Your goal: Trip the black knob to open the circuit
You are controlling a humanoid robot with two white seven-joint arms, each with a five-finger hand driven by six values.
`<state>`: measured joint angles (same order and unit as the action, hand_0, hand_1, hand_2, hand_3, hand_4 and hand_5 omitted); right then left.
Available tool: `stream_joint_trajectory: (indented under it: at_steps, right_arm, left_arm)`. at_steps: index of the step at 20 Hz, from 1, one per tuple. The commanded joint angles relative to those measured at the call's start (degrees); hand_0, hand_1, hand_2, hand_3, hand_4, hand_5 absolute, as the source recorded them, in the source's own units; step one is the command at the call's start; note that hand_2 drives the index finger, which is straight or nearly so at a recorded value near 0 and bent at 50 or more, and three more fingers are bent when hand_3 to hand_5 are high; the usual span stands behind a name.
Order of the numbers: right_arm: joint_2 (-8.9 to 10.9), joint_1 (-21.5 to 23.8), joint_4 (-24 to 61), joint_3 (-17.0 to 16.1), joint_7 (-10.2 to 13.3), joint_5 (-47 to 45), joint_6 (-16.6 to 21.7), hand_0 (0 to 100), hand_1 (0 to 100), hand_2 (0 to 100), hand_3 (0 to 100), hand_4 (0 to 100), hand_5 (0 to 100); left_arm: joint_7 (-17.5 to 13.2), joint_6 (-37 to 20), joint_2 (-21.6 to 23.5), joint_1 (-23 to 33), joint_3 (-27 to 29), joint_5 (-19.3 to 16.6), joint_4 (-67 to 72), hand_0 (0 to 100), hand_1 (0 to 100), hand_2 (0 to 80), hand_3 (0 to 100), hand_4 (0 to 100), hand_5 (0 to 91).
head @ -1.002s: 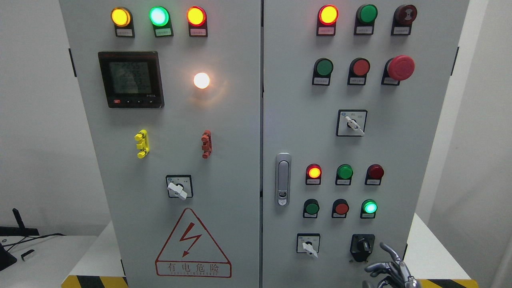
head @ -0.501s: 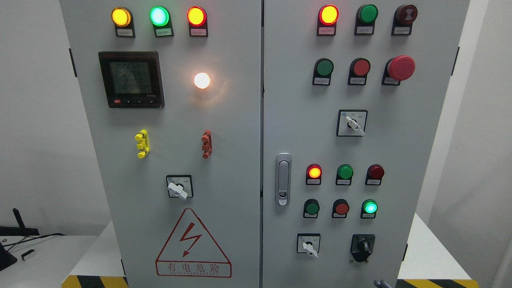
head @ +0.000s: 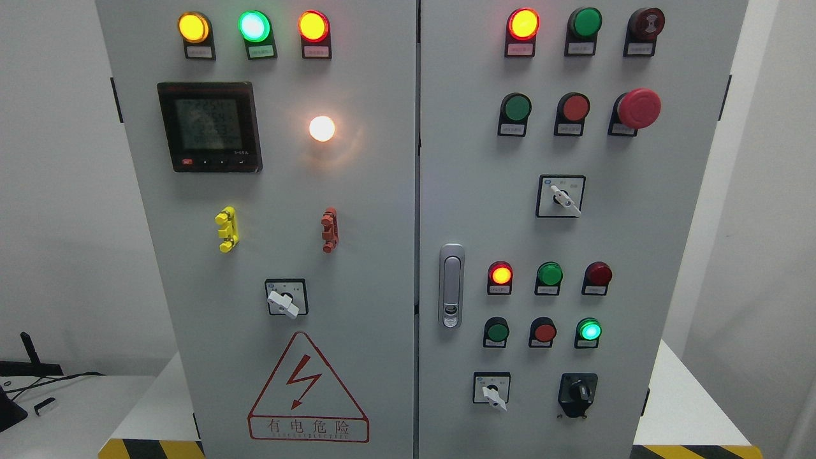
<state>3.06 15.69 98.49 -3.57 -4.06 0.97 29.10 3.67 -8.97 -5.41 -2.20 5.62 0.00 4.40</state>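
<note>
The black knob (head: 577, 392) sits at the lower right of the grey cabinet's right door (head: 612, 223), on a black housing, its handle pointing up and slightly left. Nothing touches it. Just above it a green lamp (head: 590, 331) is lit. Neither of my hands nor arms shows anywhere in the head view.
White selector switches (head: 491, 391) (head: 561, 197) (head: 285, 299), push buttons, a red mushroom stop button (head: 639, 108) and a silver door latch (head: 451, 286) cover the doors. A meter display (head: 209, 126) is at upper left. Yellow-black hazard tape (head: 695, 451) marks the base.
My right hand, which was open just below and right of the black knob a second ago, has dropped out of the bottom edge. The panel lamps look the same.
</note>
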Motion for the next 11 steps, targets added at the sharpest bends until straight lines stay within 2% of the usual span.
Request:
stream_joint_trajectory:
  at_steps: [1,11]
  right_arm:
    - [0.99,1.63,1.79,-0.03,-0.33,-2.11,-0.27,0,0,0,1,0,4]
    - [1.16,1.36,1.79,-0.56,-0.33,-4.49,-0.36,0,0,0,4,0,4]
  left_arm:
    - [0.02,0.01,-0.04,0.00,0.00,0.26,0.00,12,39,0.0,0,0,0.0]
    - [0.02,0.01,-0.04,0.00,0.00,0.26,0.00,12,39,0.0,0,0,0.0]
